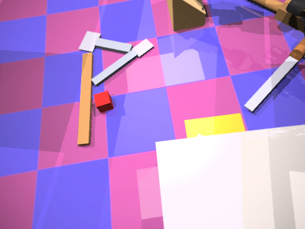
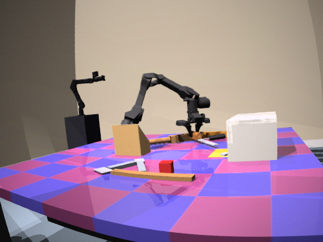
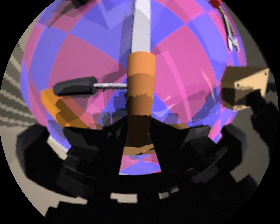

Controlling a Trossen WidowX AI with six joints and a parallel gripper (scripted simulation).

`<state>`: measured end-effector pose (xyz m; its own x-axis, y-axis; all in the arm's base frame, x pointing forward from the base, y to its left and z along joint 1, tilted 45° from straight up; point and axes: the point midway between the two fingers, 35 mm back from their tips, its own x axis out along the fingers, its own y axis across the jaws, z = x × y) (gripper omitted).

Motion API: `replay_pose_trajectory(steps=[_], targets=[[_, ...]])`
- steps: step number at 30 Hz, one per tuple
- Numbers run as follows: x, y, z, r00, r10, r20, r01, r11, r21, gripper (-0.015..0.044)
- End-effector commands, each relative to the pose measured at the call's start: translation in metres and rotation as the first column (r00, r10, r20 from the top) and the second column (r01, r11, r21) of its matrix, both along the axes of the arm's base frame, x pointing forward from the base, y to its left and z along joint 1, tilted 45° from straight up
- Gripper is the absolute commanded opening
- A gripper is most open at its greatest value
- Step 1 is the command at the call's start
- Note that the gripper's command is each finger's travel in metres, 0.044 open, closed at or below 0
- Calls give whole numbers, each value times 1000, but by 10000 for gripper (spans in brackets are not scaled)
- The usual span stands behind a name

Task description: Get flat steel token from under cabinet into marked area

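Note:
My gripper (image 2: 194,132) (image 3: 138,118) is shut on the orange handle (image 1: 299,49) (image 3: 140,75) of a long tool with a flat steel blade (image 1: 271,83) (image 2: 207,142) (image 3: 144,18). The blade slants down toward the table. Its tip is a little short of the yellow marked area (image 1: 213,125) (image 2: 216,153) in front of the white cabinet (image 1: 213,180) (image 2: 252,142). A small pale flat piece (image 2: 223,153) lies on the yellow area at the cabinet's foot. I cannot tell if it is the token.
A wooden wedge block (image 1: 186,10) (image 2: 129,140) stands at the back. A wooden slat (image 1: 85,98) (image 2: 152,175), a red cube (image 1: 104,101) (image 2: 166,166) and two grey paddle tools (image 1: 105,44) (image 1: 122,62) lie left. A wooden-handled mallet (image 1: 262,0) and a screwdriver (image 3: 81,86) lie near the gripper.

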<state>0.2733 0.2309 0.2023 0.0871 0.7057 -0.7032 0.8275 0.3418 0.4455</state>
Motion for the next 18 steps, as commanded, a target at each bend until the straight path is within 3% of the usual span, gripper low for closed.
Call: replay_pose_trajectory(steps=[1, 18], targets=[[-2, 3, 10, 1000, -9, 18, 9, 1000, 3, 0], [-5, 7, 14, 997, 37, 64, -37, 999, -3, 0]])
